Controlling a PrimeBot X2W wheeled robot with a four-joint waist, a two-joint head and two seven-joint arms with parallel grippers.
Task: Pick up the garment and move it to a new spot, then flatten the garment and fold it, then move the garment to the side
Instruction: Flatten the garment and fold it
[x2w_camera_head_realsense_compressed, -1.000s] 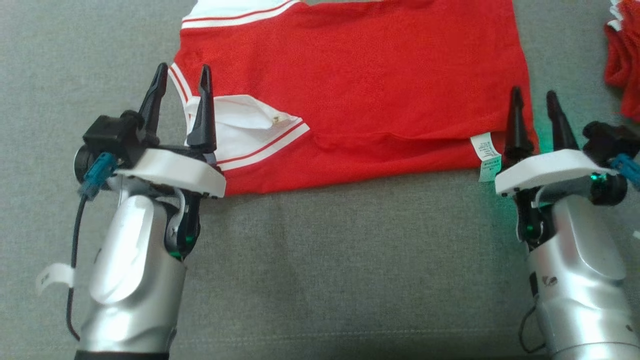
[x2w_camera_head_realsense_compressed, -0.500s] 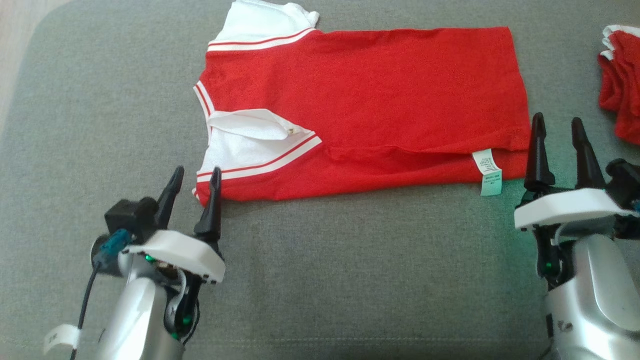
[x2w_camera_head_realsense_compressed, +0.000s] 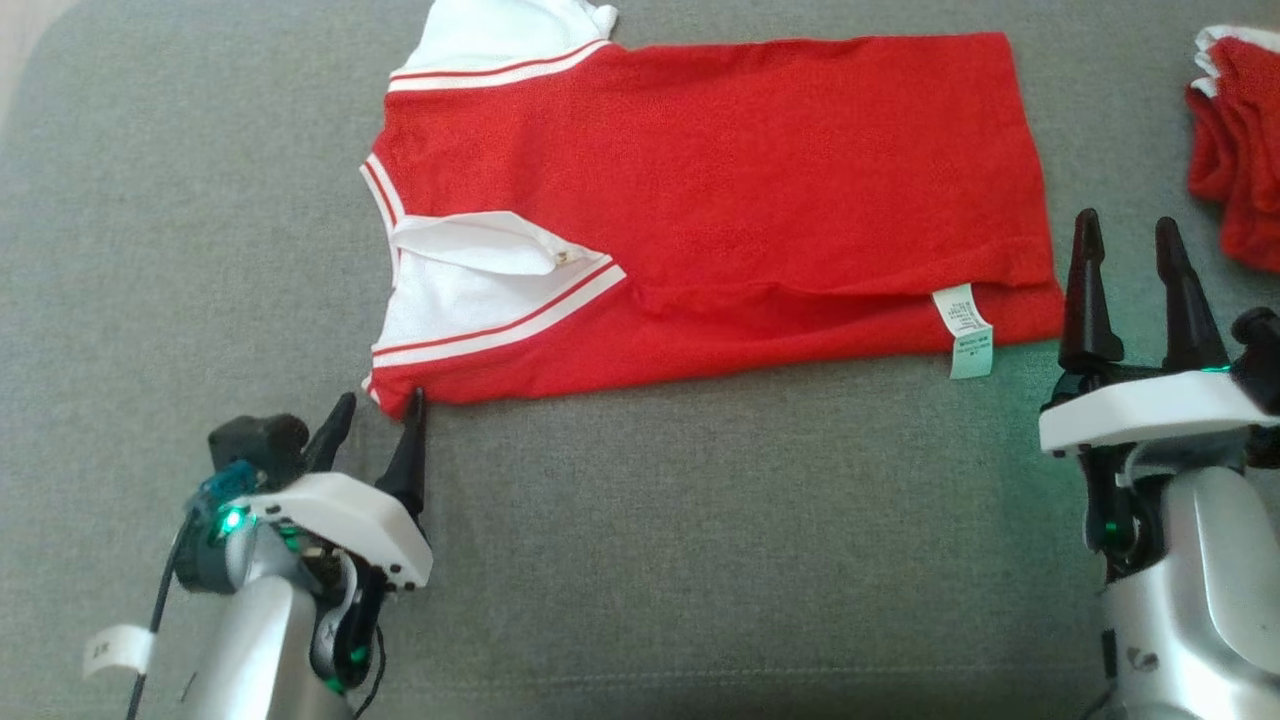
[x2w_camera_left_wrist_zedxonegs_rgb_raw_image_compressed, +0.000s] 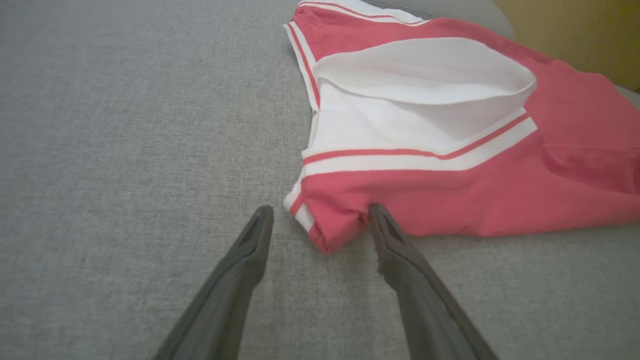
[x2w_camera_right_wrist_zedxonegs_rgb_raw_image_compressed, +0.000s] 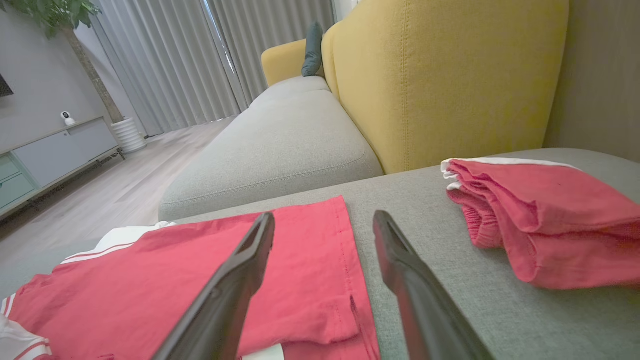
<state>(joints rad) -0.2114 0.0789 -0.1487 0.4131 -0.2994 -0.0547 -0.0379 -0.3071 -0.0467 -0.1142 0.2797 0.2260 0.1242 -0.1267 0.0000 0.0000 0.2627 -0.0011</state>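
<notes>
A red garment (x2w_camera_head_realsense_compressed: 720, 190) with white sleeves and a white collar lies flat, folded lengthwise, on the grey cushion (x2w_camera_head_realsense_compressed: 640, 560). Its near-left corner (x2w_camera_left_wrist_zedxonegs_rgb_raw_image_compressed: 325, 235) sits between the tips of my open left gripper (x2w_camera_head_realsense_compressed: 380, 405) (x2w_camera_left_wrist_zedxonegs_rgb_raw_image_compressed: 320, 215), and the right tip touches the cloth. A white care label (x2w_camera_head_realsense_compressed: 965, 330) hangs at the near-right corner. My right gripper (x2w_camera_head_realsense_compressed: 1125, 230) (x2w_camera_right_wrist_zedxonegs_rgb_raw_image_compressed: 325, 220) is open just right of the garment's right edge (x2w_camera_right_wrist_zedxonegs_rgb_raw_image_compressed: 320, 270), above the cushion, holding nothing.
A second folded red garment (x2w_camera_head_realsense_compressed: 1235, 150) (x2w_camera_right_wrist_zedxonegs_rgb_raw_image_compressed: 540, 220) lies at the far right of the cushion. A yellow backrest (x2w_camera_right_wrist_zedxonegs_rgb_raw_image_compressed: 440, 70) rises behind it. Wooden floor (x2w_camera_right_wrist_zedxonegs_rgb_raw_image_compressed: 100, 195) and a cabinet lie beyond the sofa's far end.
My left arm has drawn back toward me and down, the left gripper now at the near-left corner. The head camera shifted too, so more of the garment is in view.
</notes>
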